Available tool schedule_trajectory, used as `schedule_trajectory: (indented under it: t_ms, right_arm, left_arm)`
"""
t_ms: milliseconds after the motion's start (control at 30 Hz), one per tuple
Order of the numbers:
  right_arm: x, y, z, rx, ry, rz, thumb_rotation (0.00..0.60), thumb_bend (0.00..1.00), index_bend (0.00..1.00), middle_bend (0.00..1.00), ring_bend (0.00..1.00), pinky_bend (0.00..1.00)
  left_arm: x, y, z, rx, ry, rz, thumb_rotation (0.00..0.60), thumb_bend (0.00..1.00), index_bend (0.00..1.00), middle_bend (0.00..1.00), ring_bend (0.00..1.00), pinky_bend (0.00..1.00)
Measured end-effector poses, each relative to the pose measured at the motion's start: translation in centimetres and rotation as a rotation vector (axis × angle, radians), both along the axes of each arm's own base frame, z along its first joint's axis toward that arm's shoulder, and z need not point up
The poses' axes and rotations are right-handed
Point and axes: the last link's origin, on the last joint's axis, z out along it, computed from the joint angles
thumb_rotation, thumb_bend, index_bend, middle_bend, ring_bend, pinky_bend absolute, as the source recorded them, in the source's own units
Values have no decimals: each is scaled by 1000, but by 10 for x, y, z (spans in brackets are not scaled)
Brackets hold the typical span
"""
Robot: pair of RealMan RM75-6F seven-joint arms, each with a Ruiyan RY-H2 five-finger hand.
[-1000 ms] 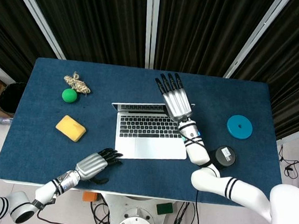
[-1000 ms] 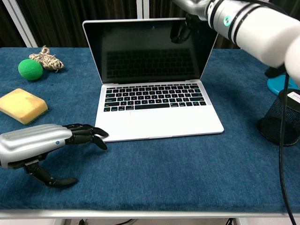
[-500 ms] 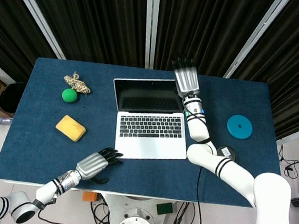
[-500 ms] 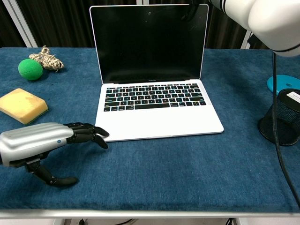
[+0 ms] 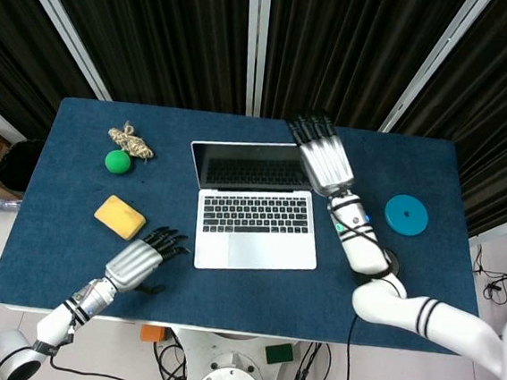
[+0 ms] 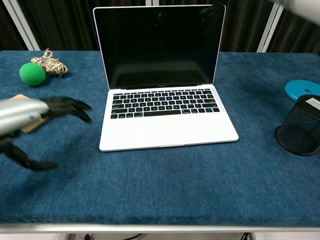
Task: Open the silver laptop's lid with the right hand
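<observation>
The silver laptop (image 5: 253, 210) (image 6: 165, 112) stands open in the middle of the blue table, its dark screen upright and its keyboard showing. My right hand (image 5: 325, 161) hovers just right of the screen's upper right corner, fingers stretched out and apart, holding nothing. The chest view shows no right hand, only a blurred bit of arm at the top right. My left hand (image 5: 137, 261) (image 6: 35, 117) is raised off the table to the left of the laptop's front corner. Its fingers are spread and empty, and it looks blurred in the chest view.
A yellow sponge (image 5: 120, 217) lies left of the laptop, partly behind my left hand in the chest view. A green ball (image 5: 118, 161) and a rope knot (image 5: 131, 140) sit at the far left. A blue disc (image 5: 407, 214) and a black mesh cup (image 6: 300, 125) stand at the right.
The lid swung from partly raised to fully upright. My right hand has come off its top edge and drawn back to the right. My left hand lifted and moved left, away from the laptop.
</observation>
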Motion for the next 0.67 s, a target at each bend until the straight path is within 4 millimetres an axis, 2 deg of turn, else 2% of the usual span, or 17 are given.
schedule_trajectory:
  t_ms: [133, 267, 400, 500, 667]
  right_arm:
    - [-46, 43, 43, -53, 26, -25, 600, 226, 0, 0, 0, 0]
    - [-111, 93, 79, -120, 42, -116, 600, 228, 0, 0, 0, 0]
    - [-155, 136, 98, -162, -37, -181, 600, 233, 0, 0, 0, 0]
    - [-190, 169, 107, -187, -105, -233, 600, 238, 0, 0, 0, 0]
    - [-246, 225, 112, -187, -171, -320, 600, 245, 0, 0, 0, 0]
  left_arm:
    - [-24, 4, 38, 128, 20, 96, 600, 170, 182, 76, 0, 30]
    - [-58, 1, 77, 264, 49, 230, 600, 170, 183, 76, 0, 30]
    - [-90, -15, 114, 401, 61, 357, 600, 170, 183, 76, 0, 31]
    - [-107, -30, 134, 480, 61, 423, 600, 170, 183, 76, 0, 30]
    - [-119, -55, 149, 554, 61, 469, 600, 169, 183, 76, 0, 30]
